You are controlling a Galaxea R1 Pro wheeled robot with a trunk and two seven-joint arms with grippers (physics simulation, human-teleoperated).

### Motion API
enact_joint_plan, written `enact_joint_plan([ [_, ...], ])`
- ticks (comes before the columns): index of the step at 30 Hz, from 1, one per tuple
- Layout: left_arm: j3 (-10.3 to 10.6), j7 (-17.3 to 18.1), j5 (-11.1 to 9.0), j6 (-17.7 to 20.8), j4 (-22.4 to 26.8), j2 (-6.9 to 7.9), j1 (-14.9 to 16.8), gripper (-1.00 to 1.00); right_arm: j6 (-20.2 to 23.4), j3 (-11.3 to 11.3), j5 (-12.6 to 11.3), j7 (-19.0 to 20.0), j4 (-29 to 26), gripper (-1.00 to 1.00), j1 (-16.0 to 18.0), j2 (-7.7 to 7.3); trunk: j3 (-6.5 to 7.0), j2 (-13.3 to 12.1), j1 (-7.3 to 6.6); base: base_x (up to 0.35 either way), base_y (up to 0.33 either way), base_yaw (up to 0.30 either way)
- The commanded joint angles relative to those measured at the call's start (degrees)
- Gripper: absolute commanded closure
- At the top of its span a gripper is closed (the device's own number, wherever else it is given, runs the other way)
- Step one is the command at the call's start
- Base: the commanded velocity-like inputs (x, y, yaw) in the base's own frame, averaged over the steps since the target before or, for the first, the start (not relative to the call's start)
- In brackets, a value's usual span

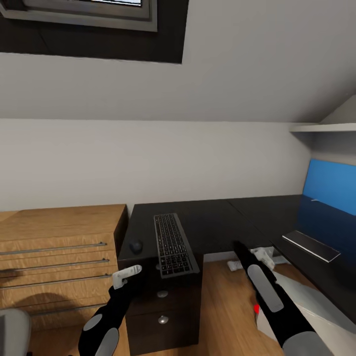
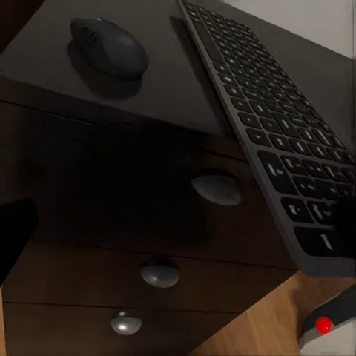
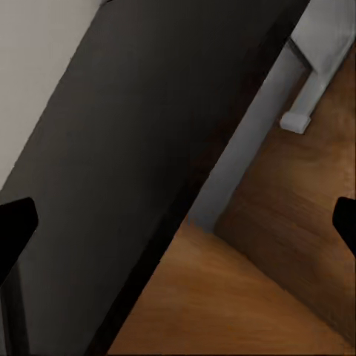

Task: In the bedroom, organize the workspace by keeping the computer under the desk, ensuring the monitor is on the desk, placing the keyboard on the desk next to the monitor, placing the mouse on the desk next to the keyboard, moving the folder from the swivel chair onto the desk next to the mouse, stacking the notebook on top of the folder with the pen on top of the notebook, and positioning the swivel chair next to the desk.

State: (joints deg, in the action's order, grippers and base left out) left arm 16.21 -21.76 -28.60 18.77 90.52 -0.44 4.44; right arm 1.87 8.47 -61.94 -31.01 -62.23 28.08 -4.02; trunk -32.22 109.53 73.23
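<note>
We face the corner of the black L-shaped worktop (image 1: 217,217) under a sloped grey wall with a dark-framed skylight (image 1: 94,20). The keyboard (image 1: 173,244) lies lengthwise on the worktop's near wing, above the drawer unit (image 1: 163,301), its near end jutting past the front edge. The mouse (image 1: 136,245) sits just beside the keyboard on its left, apart from it. In the left wrist view we see the same mouse (image 2: 110,47) and keyboard (image 2: 274,126) on the top, with round silver knobs (image 2: 217,188) below on the drawer fronts.

On the right wing stands the monitor (image 1: 329,210), its screen showing blue, cut by the picture's edge. A light wooden drawer chest (image 1: 59,257) stands left of the worktop, touching or nearly touching it.

Our left claw (image 1: 126,276) hovers before the drawer unit; it is spread wide. Our right claw (image 1: 239,247) reaches toward the worktop's inner corner; in its wrist view the two dark fingertips (image 3: 16,230) stand wide apart, holding nothing. Near the right arm a small red light (image 1: 256,309) shows on a light grey box (image 1: 316,301) on the wooden floor (image 1: 222,306).
</note>
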Motion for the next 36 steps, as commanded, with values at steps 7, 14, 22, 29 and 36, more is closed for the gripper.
enact_joint_plan([
  [7,0.34,-0.47,-0.5,0.2,0.09,-0.02,0.05,-1.0,-0.05,0.92,14.16,-7.87,-7.68,-1.0,-0.54,1.13,1.19,-2.79,-1.55,0.0,0.0,0.0],
  [14,1.59,-0.55,-0.15,0.6,0.25,0.05,0.05,-1.0,1.65,7.21,17.76,-9.3,-9.45,-1.0,-0.98,3.28,2.45,-5.6,-3.08,0.0,0.0,0.0],
  [22,1.86,-0.47,2.59,4.96,-0.07,-0.07,0.05,-1.0,7.09,9.63,23.01,-10.09,-11.57,-1.0,-1.01,3.13,3.88,-8.8,-4.84,0.0,0.0,0.0],
  [29,1.68,-0.27,2.87,11.72,-0.1,-0.08,0.05,-1.0,7.57,9.83,23.42,-9.89,-12.18,-1.0,-1.08,3.09,5.14,-11.61,-6.38,0.0,0.0,0.0],
  [36,1.64,-0.16,2.92,13.47,-0.09,-0.16,0.05,-1.0,7.55,9.79,23.37,-9.89,-12.5,-1.0,-1.09,3.06,6.39,-14.42,-7.92,0.0,0.0,0.0],
])
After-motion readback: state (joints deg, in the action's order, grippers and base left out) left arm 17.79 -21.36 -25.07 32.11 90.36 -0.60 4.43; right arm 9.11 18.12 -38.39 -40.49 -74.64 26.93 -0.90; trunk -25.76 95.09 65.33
